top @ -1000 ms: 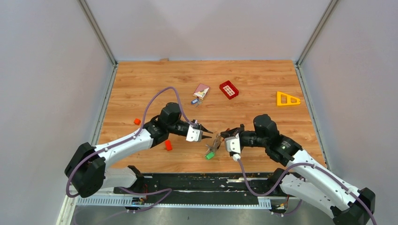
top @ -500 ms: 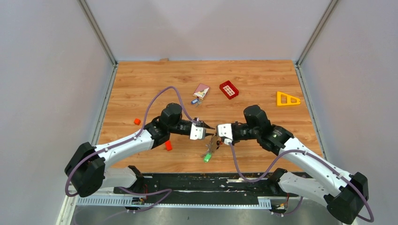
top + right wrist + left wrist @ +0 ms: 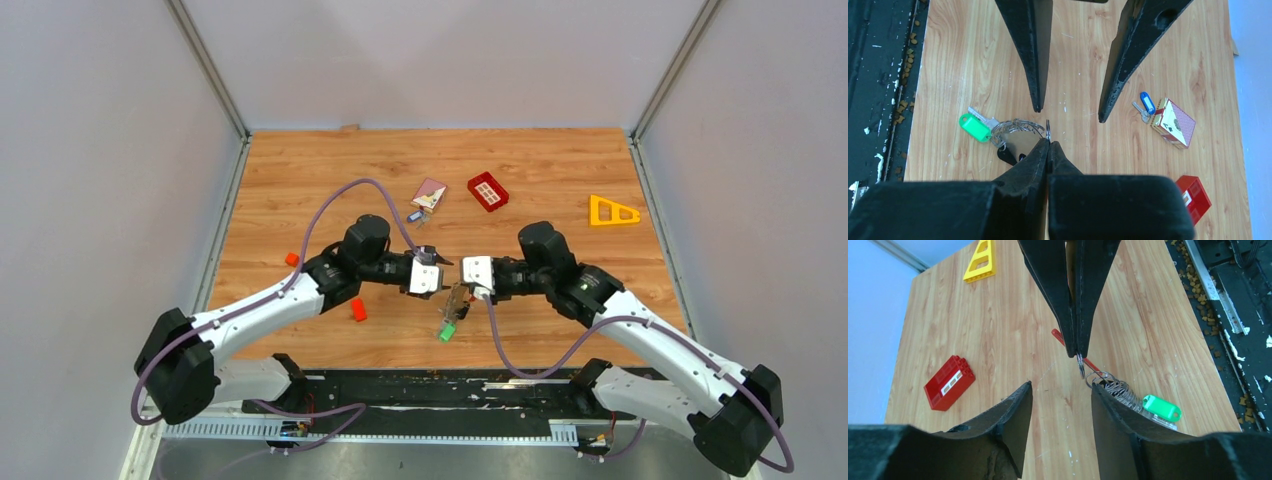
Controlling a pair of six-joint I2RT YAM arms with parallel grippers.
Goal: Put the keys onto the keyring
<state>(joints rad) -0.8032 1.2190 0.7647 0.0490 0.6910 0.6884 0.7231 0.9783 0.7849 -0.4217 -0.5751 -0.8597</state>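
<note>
1. Right now, at the right gripper (image 3: 1048,144): shut all the way, tips pinching one thin loop of the keyring (image 3: 1118,389) and holding it up above the table (image 3: 300,170).
2. Facing it from the left, the left gripper (image 3: 1060,387): about half open, holding nothing, tips just beside the pinched loop but not touching it.
3. Below the pinch, the rest of the keyring hanging down in a bunch, near the middle of the near side of the table, with the green key (image 3: 1161,407) right against it. Cannot tell if hooked on yet.
4. Farther back, the blue key (image 3: 1146,103), lying flat just beside a card box (image 3: 1174,123), well apart from both grippers.
5. Farther out, a red tray (image 3: 487,191) on the far side and a yellow triangle (image 3: 613,211) at the far right.
6. Step in hand, as a guess: keeping the ring steady so as to open it up.
7. Next move, as a guess: a slow close of the left gripper on the ring, right beside the other tips, to pull the coils apart. Easy to lose such thin wire with one small slip. Then a trip back for the blue key.
</note>
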